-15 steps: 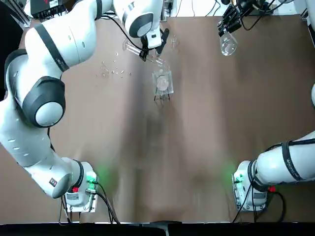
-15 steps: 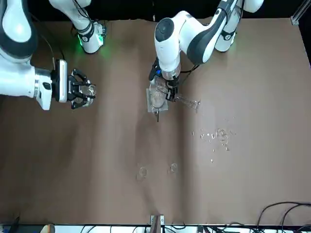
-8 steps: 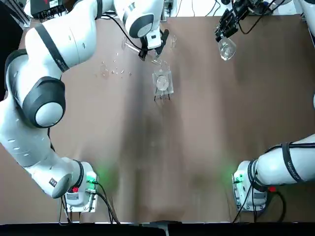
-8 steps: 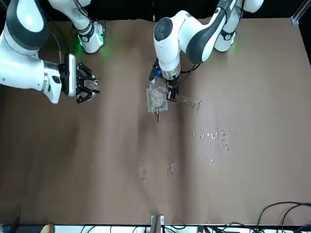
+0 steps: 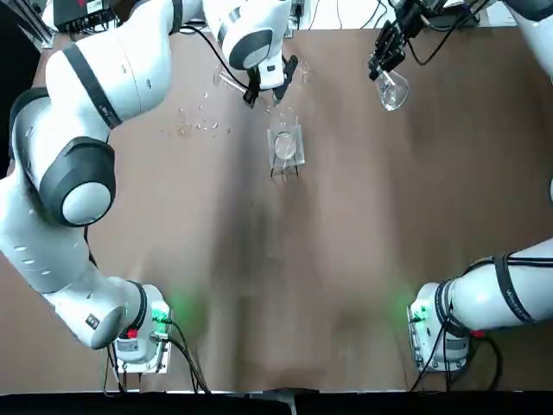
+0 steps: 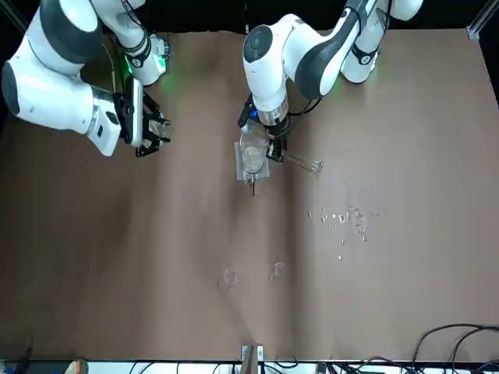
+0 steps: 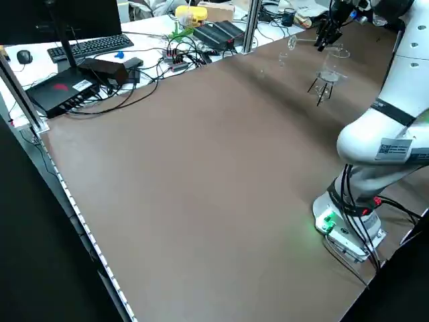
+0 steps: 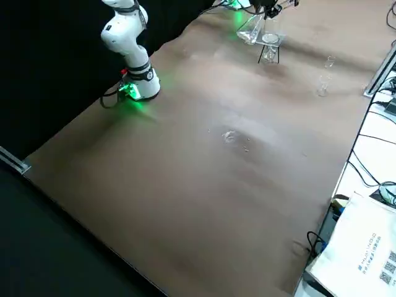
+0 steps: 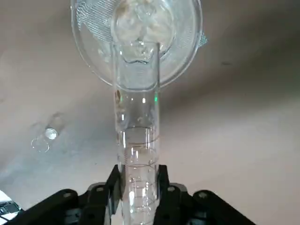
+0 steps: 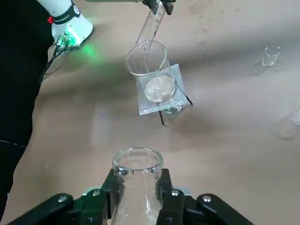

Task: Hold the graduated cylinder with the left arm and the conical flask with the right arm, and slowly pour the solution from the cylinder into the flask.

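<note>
Seen from above, the left gripper pinches the tube near 12 o'clock and the right gripper pinches the flask between 1 and 2; both look light, hard, slippery and easy to break, so hold tube mid-body, flask below its rim, though any water is hard to see.
</note>
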`<action>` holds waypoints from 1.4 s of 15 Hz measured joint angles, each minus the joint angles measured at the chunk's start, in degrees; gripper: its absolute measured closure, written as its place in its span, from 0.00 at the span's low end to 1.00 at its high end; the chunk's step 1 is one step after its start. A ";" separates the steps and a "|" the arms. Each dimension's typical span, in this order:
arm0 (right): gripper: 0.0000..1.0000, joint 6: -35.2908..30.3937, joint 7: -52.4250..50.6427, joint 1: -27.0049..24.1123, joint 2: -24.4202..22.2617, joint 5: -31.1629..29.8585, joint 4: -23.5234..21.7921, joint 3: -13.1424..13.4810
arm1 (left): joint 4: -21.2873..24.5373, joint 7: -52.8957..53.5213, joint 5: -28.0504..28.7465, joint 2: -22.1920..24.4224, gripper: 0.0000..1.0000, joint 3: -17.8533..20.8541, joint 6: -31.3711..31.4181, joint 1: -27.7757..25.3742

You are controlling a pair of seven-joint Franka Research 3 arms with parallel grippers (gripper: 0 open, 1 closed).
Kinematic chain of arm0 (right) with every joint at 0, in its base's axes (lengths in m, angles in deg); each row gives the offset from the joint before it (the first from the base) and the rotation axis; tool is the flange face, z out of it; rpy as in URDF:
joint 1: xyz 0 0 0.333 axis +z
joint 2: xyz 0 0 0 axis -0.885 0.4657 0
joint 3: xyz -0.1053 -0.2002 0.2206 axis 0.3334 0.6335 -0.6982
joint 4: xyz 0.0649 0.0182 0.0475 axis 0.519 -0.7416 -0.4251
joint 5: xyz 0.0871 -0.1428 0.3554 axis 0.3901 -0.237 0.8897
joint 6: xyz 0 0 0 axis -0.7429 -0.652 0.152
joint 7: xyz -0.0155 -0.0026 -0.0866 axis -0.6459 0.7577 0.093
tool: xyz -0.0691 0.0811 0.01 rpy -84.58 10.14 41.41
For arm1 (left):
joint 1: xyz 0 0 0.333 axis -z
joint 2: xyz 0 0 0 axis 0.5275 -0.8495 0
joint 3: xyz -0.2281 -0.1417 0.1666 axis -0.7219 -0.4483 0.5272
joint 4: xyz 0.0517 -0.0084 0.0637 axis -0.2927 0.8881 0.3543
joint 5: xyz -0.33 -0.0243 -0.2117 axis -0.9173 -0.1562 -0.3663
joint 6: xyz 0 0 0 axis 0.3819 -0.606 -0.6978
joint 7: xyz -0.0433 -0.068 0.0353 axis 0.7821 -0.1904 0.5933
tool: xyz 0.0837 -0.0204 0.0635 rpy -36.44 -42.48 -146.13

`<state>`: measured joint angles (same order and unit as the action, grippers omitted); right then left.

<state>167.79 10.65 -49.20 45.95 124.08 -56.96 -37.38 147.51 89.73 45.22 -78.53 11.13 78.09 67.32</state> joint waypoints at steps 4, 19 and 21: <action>0.61 0.73 3.71 1.47 -0.23 -2.99 1.23 -0.01 | -0.01 0.00 0.01 0.00 0.66 0.02 -0.11 0.10; 0.61 1.28 14.99 8.85 -0.22 -10.58 4.53 -0.07 | -0.96 2.44 -25.30 1.12 0.66 0.09 -1.13 -12.41; 0.61 1.30 17.73 10.78 -0.19 -12.30 5.46 -0.08 | -1.00 5.15 -31.40 1.40 0.66 0.05 -1.14 -15.43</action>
<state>169.09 28.38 -38.42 45.76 111.78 -51.50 -37.46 146.51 94.88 13.82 -77.13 11.19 76.94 51.89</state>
